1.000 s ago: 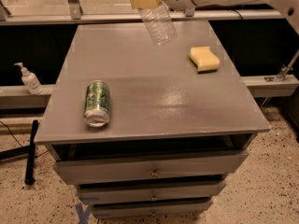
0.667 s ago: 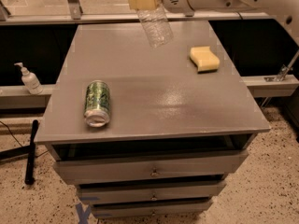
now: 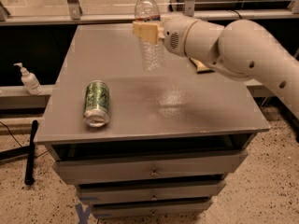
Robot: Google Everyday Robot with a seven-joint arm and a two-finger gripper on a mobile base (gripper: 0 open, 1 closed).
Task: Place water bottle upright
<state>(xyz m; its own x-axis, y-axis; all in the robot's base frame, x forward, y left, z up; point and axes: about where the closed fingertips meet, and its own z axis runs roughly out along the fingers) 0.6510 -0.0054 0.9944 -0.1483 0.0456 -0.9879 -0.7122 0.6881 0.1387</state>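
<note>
Reaching over table [image 3: 140, 106], gripper [image 3: 146, 32] clamps upright water bottle [image 3: 153, 55] mid-body, arm [image 3: 243, 45] horizontal.

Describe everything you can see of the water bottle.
The bottle is small and made of clear, ribbed plastic, with a pale cap and a thin red label band just above the grip. It is nearly upright, cap up, clamped at mid-body by the tan-tipped hand, which is shut on it. It hangs over the rear of the grey table, apparently not resting on it. Only the hand touches it.
</note>
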